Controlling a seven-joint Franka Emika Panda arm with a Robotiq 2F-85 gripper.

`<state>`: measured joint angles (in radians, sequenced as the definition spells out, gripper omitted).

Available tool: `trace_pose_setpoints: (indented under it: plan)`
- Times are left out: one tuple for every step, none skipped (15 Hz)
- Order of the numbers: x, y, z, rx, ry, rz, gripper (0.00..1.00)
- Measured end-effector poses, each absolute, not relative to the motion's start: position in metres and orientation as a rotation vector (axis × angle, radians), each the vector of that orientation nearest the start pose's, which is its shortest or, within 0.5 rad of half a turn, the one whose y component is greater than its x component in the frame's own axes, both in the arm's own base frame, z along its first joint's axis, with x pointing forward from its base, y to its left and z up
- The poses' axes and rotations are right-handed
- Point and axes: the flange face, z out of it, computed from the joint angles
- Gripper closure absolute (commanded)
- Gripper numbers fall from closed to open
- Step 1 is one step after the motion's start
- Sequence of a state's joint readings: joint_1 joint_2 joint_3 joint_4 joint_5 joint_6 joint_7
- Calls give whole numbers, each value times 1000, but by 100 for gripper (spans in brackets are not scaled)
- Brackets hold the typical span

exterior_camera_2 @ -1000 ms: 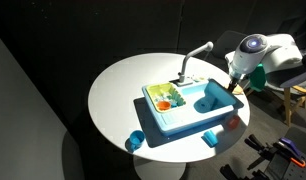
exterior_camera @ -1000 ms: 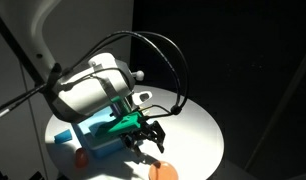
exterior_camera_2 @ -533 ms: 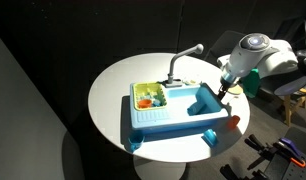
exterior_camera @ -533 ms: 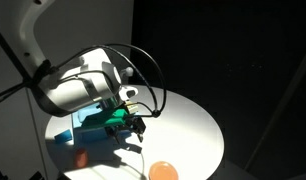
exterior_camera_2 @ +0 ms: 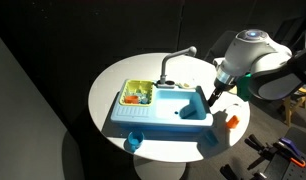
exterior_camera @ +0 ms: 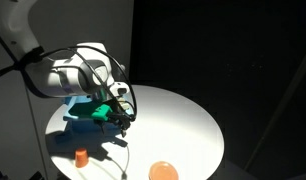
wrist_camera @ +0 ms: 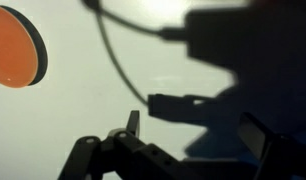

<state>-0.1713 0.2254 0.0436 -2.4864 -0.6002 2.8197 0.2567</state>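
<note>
Jaws wide open, nothing held, at end wall of toy sink (exterior_camera_2: 158, 116), by big basin (exterior_camera_2: 183, 101). Sink sits mid-surface (exterior_camera_2: 101, 85).

Risk: sideways nudge likely shoves sink, could knock blue cup (exterior_camera_2: 134, 141) or orange cup (exterior_camera_2: 231, 121) off rim. Cable may snag faucet (exterior_camera_2: 173, 62).

Small basin (exterior_camera_2: 125, 96): blue + orange bits. Big basin looks to hold a blue cup. Orange plate (exterior_camera: 163, 171): bare.

The toy sink (exterior_camera_2: 153, 108) is blue, the table (exterior_camera_2: 113, 80) white, the cup (exterior_camera_2: 231, 121) probably orange.

Toy sink (exterior_camera_2: 153, 115) farther across table (exterior_camera_2: 123, 68)
</note>
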Motion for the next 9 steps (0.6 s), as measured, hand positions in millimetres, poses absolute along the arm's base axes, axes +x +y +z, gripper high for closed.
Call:
trace_pose_setpoints:
  plan:
    - [478,-40,214,-3318,-213,-205,0]
    - [479,-49,222,-3319,-134,-210,0]
    - [479,-58,230,-3327,-74,-215,0]
    - [478,-67,239,-3336,-22,-217,0]
    - [477,-77,248,-3346,30,-219,0]
    - [476,-85,256,-3354,81,-221,0]
    - [474,-91,264,-3360,129,-223,0]
    - [473,-95,271,-3363,169,-224,0]
    - [472,-96,277,-3360,202,-222,0]
